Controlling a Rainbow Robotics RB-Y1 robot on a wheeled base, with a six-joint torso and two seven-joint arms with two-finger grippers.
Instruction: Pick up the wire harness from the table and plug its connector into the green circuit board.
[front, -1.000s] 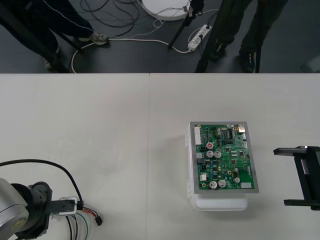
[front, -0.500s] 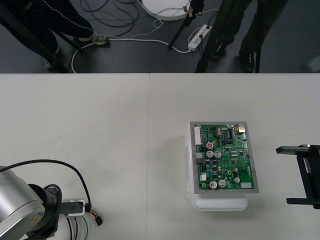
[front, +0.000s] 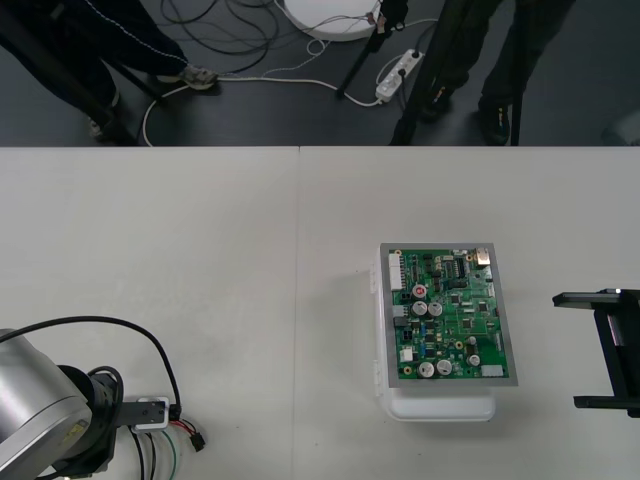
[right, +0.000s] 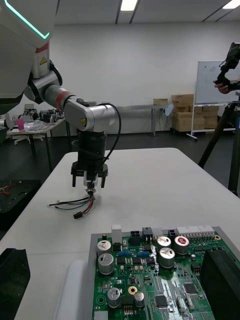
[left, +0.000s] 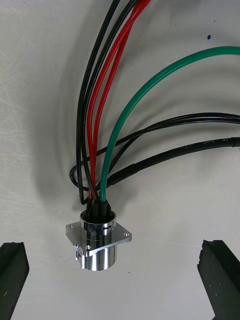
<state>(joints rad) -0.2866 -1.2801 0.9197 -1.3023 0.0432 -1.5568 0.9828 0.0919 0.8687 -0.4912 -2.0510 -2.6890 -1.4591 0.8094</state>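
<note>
The wire harness (front: 183, 431) lies on the table near the front left corner, its small black plug (front: 198, 440) pointing right. My left gripper (front: 150, 414) hangs right above it, open. In the left wrist view the round metal socket (left: 98, 240) rests on the table between the two spread fingers (left: 13, 265), touching neither, with red, black and green wires (left: 107, 125) fanning away from it. The green circuit board (front: 450, 314) sits on its white base (front: 440, 406) right of centre. My right gripper (front: 602, 350) waits open at the right edge, beside the board.
In the right wrist view the left gripper (right: 90, 186) stands upright over the harness (right: 75, 204), well beyond the board (right: 160, 280). Bare table lies between harness and board. Cables and tripod legs stay on the floor past the far edge.
The left arm has shifted a little right and lower over the harness, then held still. The right gripper has drifted slightly right. The harness has not moved.
</note>
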